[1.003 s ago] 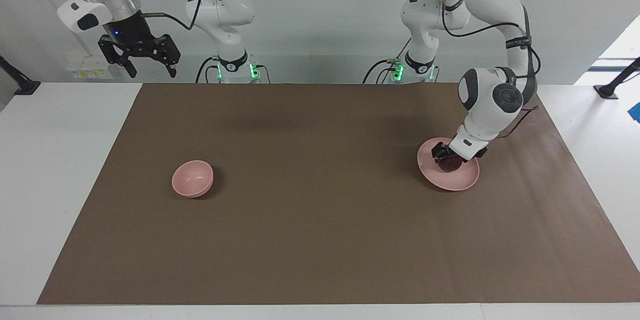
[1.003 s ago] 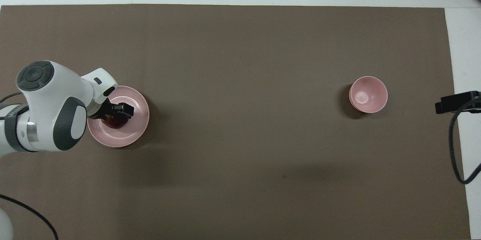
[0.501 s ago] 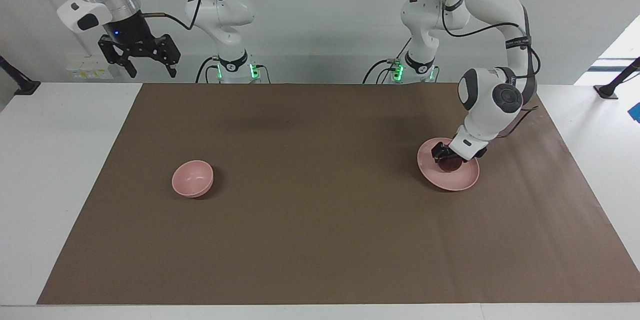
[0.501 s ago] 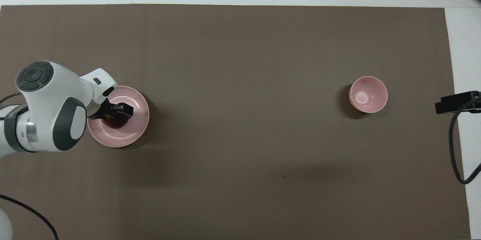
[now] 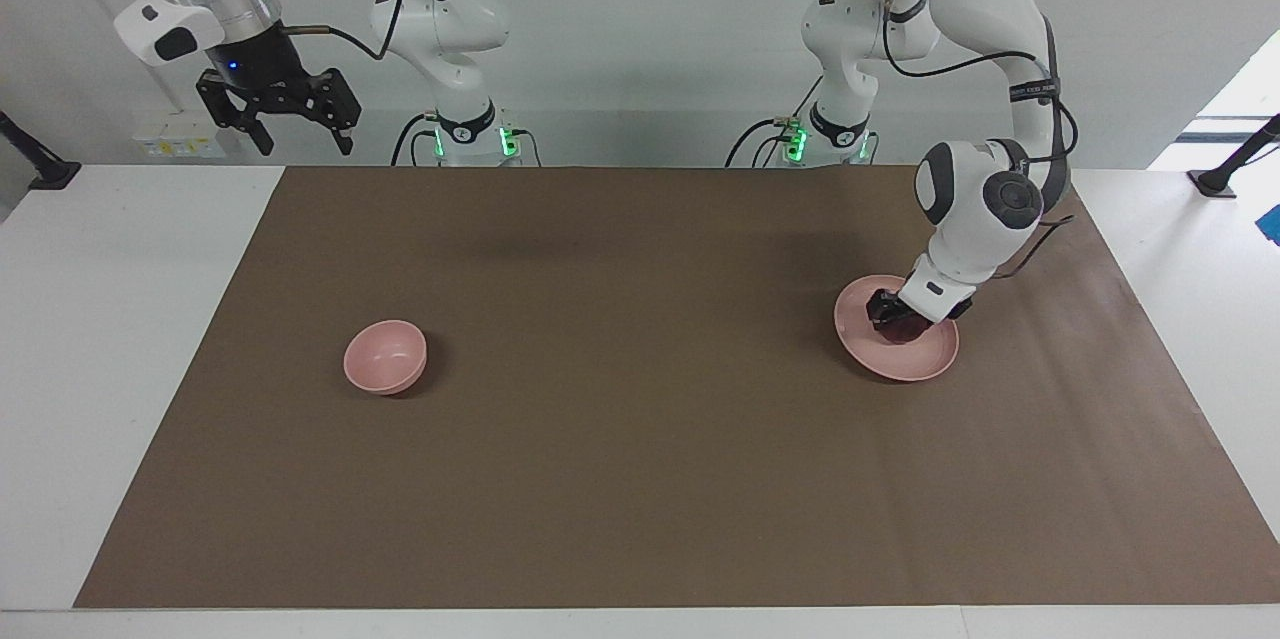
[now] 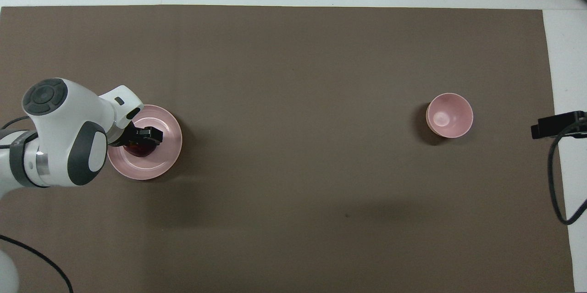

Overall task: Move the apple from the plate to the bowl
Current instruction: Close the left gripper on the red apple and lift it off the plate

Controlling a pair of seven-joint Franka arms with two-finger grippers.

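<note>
The dark red apple (image 5: 901, 328) (image 6: 139, 150) lies on the pale pink plate (image 5: 917, 368) (image 6: 158, 169) toward the left arm's end of the table. My left gripper (image 5: 893, 317) (image 6: 141, 140) reaches down onto the plate and is starting to close around the apple, covering most of it. The small pale pink bowl (image 5: 385, 356) (image 6: 449, 115) stands by itself toward the right arm's end, with nothing in it. My right gripper (image 5: 300, 141) waits open, high above the table's edge by its own base; in the overhead view only a black part of the right gripper (image 6: 557, 124) shows.
A brown mat (image 5: 640, 479) (image 6: 293, 54) covers most of the white table (image 5: 120, 319), and both dishes stand on it. A black cable (image 6: 557, 183) hangs from the right arm at its end of the table.
My left gripper has started to close its fingers around the apple, and its wrist has shifted slightly. The apple rests on the plate as before. The right arm has not moved.
</note>
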